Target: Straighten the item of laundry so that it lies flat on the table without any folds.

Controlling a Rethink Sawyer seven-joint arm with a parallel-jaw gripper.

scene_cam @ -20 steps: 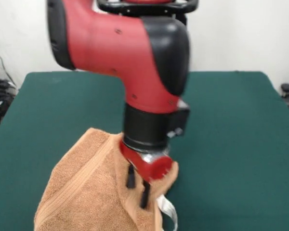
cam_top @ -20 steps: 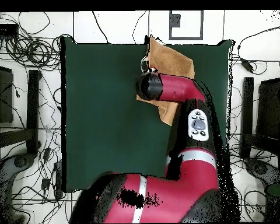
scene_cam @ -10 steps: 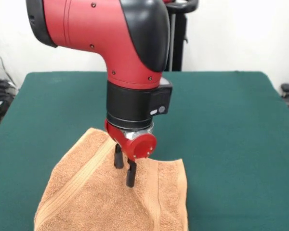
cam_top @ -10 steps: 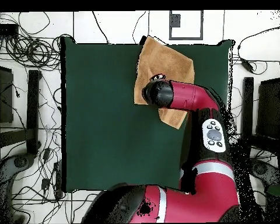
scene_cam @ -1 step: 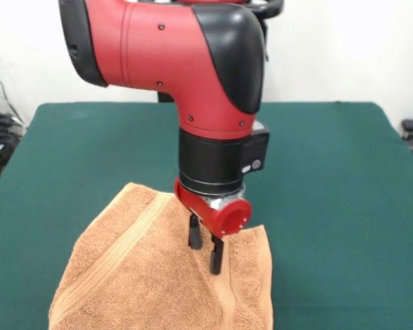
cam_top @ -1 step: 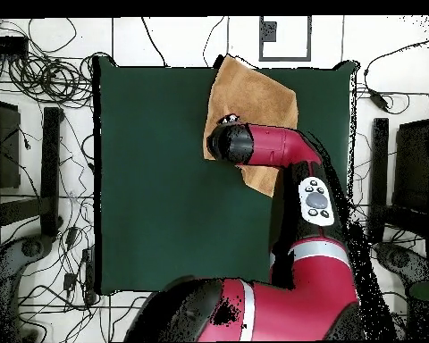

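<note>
We see the towel (scene_cam @ -1 step: 158,275) at the front view's 7 o'clock: orange-tan terry, looped nap, a woven band running diagonally up its left side and a raised ridge down toward the bottom edge under the gripper. It's an irregular four-sided shape, not a clean rectangle, and runs off the bottom of the picture. In the overhead view the towel (cam_top @ -1 step: 254,98) sits at 12 to 1 o'clock on the table (cam_top @ -1 step: 155,179), with one corner poking past the table's top edge.

The gripper (scene_cam @ -1 step: 206,247) sits above the towel's right half. We see two black fingers (scene_cam @ -1 step: 217,256) apart, with nothing between them; the tips are at or just above the cloth, and we can't tell if they touch. Above them are a red wrist disc and a black collar.

Versus half a second ago: the gripper has shifted right in the front view and the arm has swung with it. The towel outline is about the same.

The table top is dark green and felt-like. In the front view there's a white wall behind it. In the overhead view, a light floor with cable tangles (cam_top @ -1 step: 39,80) at 9 to 10 o'clock and dark equipment on both sides.
</note>
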